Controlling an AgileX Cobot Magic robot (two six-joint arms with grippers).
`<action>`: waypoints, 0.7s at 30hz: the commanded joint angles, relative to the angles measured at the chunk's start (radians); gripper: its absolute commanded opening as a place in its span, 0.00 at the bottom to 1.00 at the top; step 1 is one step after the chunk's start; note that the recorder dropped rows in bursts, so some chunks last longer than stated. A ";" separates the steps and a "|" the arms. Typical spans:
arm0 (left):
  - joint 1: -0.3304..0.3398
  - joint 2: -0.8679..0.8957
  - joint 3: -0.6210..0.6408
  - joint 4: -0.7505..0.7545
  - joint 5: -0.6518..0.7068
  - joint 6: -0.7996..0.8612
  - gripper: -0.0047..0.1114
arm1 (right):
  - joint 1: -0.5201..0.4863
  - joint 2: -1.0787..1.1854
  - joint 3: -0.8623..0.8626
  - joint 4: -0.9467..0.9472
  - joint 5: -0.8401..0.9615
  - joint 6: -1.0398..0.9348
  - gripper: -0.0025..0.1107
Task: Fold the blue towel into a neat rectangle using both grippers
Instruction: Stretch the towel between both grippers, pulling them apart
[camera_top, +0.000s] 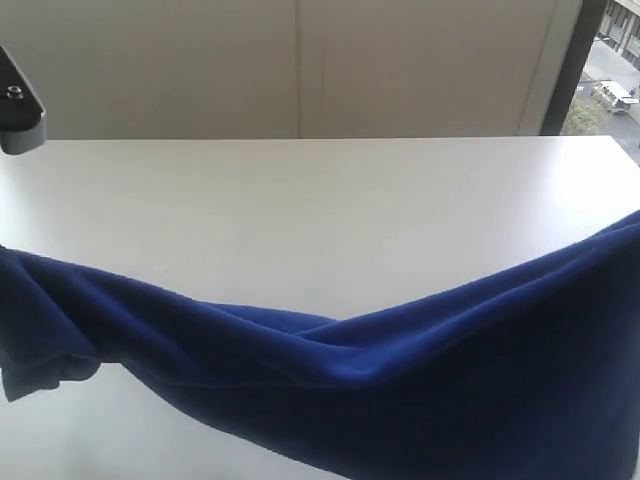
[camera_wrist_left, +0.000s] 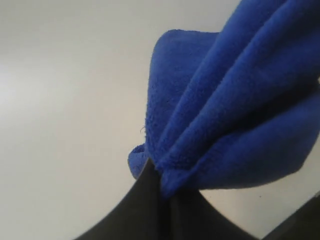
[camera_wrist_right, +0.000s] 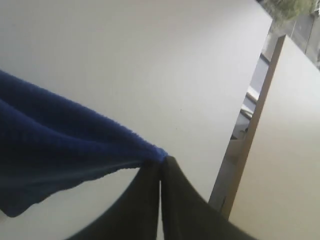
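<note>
Left black pincer gripper (camera_wrist_left: 161, 181) clamped tight on the deep-blue plush towel (camera_top: 400, 390), right black pincer gripper (camera_wrist_right: 161, 163) pinching another edge, cloth sagging across the lower frame

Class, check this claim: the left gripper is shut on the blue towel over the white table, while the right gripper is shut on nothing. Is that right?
No. The right gripper is shut on the blue towel too, as the right wrist view shows. The left gripper does grip it over the white table.
</note>
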 joint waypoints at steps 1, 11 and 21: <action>-0.003 -0.017 0.006 -0.052 0.091 0.006 0.04 | -0.005 0.007 0.003 -0.001 0.036 0.046 0.02; -0.003 -0.015 0.101 -0.107 0.091 0.090 0.04 | -0.005 0.019 0.003 0.067 0.050 0.062 0.02; -0.003 -0.013 0.217 0.009 -0.134 0.084 0.04 | -0.005 0.221 0.003 0.067 0.050 0.062 0.02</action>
